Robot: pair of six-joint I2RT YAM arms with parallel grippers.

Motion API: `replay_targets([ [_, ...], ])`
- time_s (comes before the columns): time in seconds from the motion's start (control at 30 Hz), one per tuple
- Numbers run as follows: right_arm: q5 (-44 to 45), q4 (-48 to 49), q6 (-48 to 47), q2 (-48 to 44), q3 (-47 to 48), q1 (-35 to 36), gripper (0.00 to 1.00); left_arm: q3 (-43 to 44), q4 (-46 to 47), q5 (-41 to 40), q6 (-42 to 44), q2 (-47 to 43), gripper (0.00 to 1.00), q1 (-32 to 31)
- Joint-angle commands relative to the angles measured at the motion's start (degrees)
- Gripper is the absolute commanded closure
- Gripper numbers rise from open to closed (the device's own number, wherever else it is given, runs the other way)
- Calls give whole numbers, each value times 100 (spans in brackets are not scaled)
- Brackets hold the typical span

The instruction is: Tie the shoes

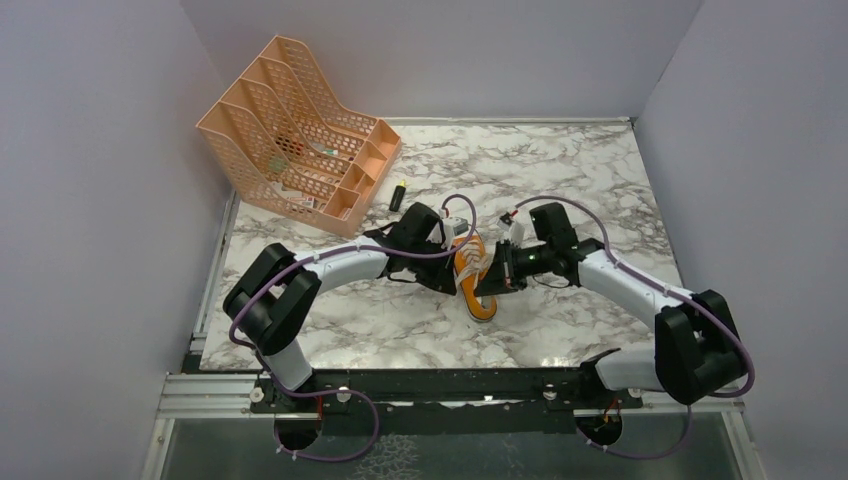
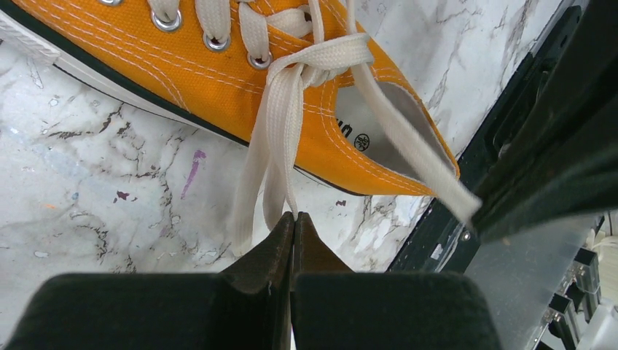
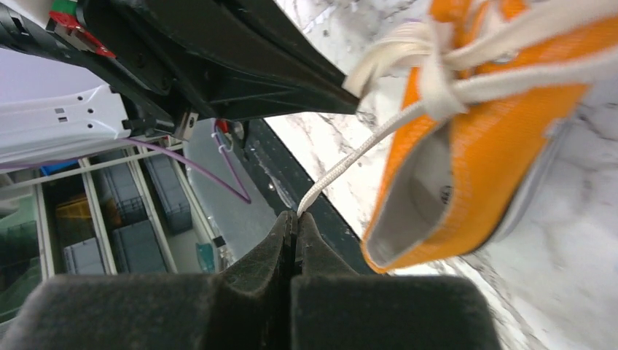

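The orange sneaker (image 1: 472, 275) lies in the middle of the marble table between both arms, heel toward the near edge. It fills the top of the left wrist view (image 2: 218, 80) and the right of the right wrist view (image 3: 481, 138). Its white laces (image 2: 280, 124) are crossed in a knot at the top eyelets. My left gripper (image 2: 294, 216) is shut on a lace strand on the shoe's left side; in the top view it (image 1: 452, 243) sits beside the shoe's middle. My right gripper (image 3: 295, 215) is shut on the other lace (image 3: 364, 149), pulled taut from the knot; in the top view it (image 1: 492, 278) is at the shoe's right side.
A peach plastic file rack (image 1: 300, 130) stands at the far left corner. A small black and yellow object (image 1: 398, 195) lies beside it. Grey walls close in three sides; the metal rail (image 1: 440, 385) runs along the near edge.
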Motion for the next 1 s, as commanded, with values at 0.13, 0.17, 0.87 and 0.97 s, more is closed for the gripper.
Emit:
replay_targets([
  [0.13,561,813,1158,323,88,602,93,86,4,155,80,34,100,42],
  [0.17,688,793,1212,385,134,663,90,85,4,152,83,40,100,42],
  [0.87,-209,58,-864,1434,1209,-1329,37,130,-136,182,189,48,100,77],
  [0.97,-77,336,-853,1675,1282,-1378,35,110,-145,187,181,43,100,83],
])
